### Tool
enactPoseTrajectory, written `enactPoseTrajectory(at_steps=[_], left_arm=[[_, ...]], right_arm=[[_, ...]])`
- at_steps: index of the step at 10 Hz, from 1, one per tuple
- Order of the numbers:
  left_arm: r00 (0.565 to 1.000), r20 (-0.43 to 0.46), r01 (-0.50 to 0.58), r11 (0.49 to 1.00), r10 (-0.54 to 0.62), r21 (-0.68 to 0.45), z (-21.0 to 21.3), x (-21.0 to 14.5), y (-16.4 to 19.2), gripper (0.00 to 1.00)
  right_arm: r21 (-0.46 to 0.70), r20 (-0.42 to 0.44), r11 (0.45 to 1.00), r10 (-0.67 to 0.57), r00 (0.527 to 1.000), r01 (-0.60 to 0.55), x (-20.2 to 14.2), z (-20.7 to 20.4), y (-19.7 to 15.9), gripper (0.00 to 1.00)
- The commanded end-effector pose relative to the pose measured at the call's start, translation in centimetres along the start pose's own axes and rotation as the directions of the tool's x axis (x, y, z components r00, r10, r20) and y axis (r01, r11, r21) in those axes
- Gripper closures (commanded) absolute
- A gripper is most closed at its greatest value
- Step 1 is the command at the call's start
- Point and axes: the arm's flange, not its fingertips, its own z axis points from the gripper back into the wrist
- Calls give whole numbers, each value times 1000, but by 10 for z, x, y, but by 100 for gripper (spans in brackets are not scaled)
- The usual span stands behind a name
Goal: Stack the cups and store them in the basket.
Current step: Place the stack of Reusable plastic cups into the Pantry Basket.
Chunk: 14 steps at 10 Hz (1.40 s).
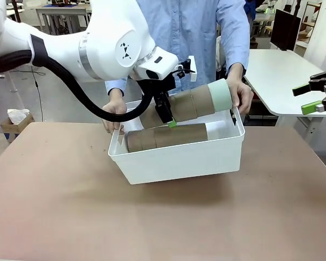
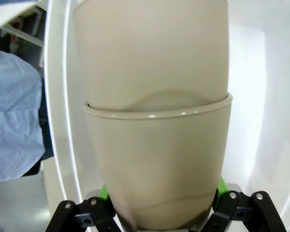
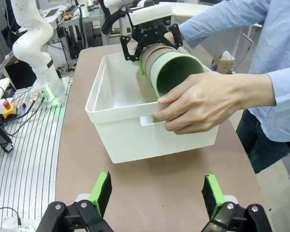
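My left gripper (image 1: 170, 118) is shut on a nested stack of cups held slanting over the white basket (image 1: 179, 160). The stack's tan-brown cups (image 1: 187, 105) end in the pale mint green cup (image 1: 223, 93), which points toward the basket's right end. In the left wrist view the tan cups (image 2: 157, 159) sit between the green pads of my left gripper (image 2: 159, 215). A second stack of tan cups (image 1: 165, 136) lies on its side inside the basket. My right gripper (image 1: 317, 97) hangs open at the far right, away from the basket (image 3: 150, 140).
The person stands behind the table. One hand (image 1: 115, 110) holds the basket's left rim. The other hand (image 3: 203, 104) grips its right rim by the handle cutout, just beside the mint cup (image 3: 176, 72). A white side table (image 1: 282, 76) stands at the back right.
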Motion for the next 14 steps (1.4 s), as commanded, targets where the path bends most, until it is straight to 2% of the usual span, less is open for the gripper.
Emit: enactPoseTrajectory(at_steps=[1, 3, 7, 14], left_arm=[[998, -69, -12, 1000, 12, 1, 12, 2, -19, 15], [996, -84, -15, 1000, 16, 12, 11, -8, -28, 15], [997, -76, -17, 997, 23, 78, 0, -19, -5, 15], [992, -97, -74, 996, 78, 39, -45, -35, 35, 15]], right_arm=[[-15, 13, 1000, -12, 1000, 12, 3, 0, -1, 0], [-15, 13, 1000, -12, 1000, 12, 3, 0, -1, 0], [-15, 13, 1000, -12, 1000, 12, 3, 0, -1, 0], [-15, 13, 1000, -12, 1000, 12, 3, 0, -1, 0]])
